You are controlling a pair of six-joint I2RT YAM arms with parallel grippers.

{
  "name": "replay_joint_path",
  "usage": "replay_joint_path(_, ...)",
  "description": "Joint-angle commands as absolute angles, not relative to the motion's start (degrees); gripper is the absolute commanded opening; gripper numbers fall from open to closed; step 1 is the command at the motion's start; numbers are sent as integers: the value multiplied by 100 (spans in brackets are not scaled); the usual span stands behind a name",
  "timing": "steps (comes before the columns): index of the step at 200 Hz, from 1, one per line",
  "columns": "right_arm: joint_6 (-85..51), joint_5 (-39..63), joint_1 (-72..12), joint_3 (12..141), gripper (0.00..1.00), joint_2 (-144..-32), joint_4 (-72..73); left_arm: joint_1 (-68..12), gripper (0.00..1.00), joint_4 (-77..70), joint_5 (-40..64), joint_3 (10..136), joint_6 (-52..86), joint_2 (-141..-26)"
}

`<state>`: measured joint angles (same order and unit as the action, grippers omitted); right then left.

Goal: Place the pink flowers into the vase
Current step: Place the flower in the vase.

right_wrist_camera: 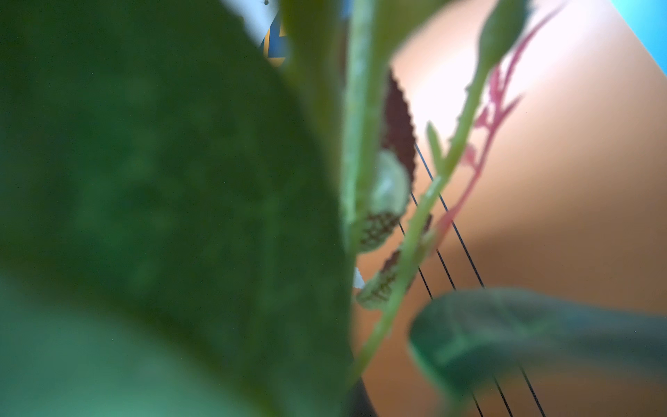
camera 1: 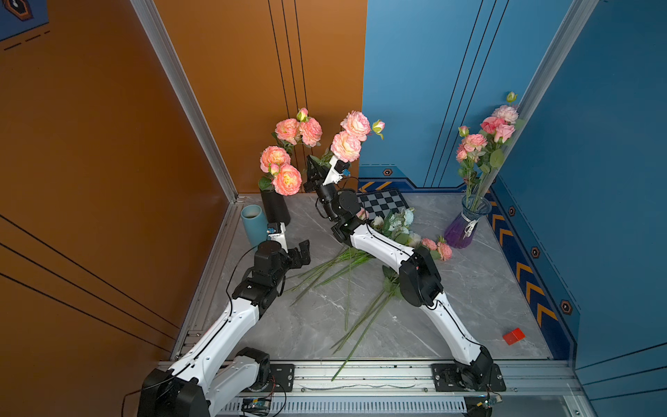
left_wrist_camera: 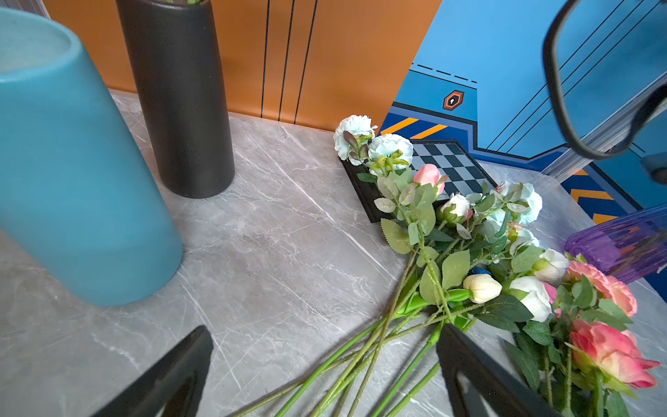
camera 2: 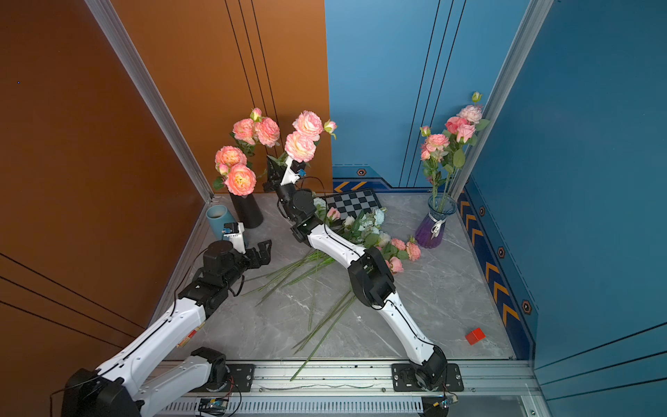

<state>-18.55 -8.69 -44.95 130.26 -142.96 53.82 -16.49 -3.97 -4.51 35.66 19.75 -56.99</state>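
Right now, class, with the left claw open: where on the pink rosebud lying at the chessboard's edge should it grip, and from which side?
Grip the pink rosebud by its stem below the leaves, not the soft head. It lies flat on the table, so bring the left claw down from above, fingers straddling the stem crosswise; other stems lie close, so a clean single pick looks tricky.

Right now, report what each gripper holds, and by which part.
Right gripper: shut on the pink-peach artificial rose sprig, gripping its green leafy stem below the blooms. Left gripper: open, holding nothing.
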Motion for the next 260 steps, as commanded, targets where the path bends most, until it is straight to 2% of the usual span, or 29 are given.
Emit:
replay_joint_path(1, -1940, -650, -4504, 12832, 0, -14250, 5102, -1695, 99, -308, -612, 3644, 1876, -5661)
replay_joint_path(142, -2038, -534, -4548, 14297, 5, -15049, 4629, -1695, 99, -292, -650, 3643, 1872, -5685)
replay_joint_path(189, -1973, -554, -4549, 14344, 6, -15041, 4636, -1721, 99, -334, -651, 3647, 1854, -5713)
replay_joint_path(260, -1992, -648, -4562, 14720, 12, -15192, 4643, -1747, 99, -360, -650, 3645, 1856, -5722)
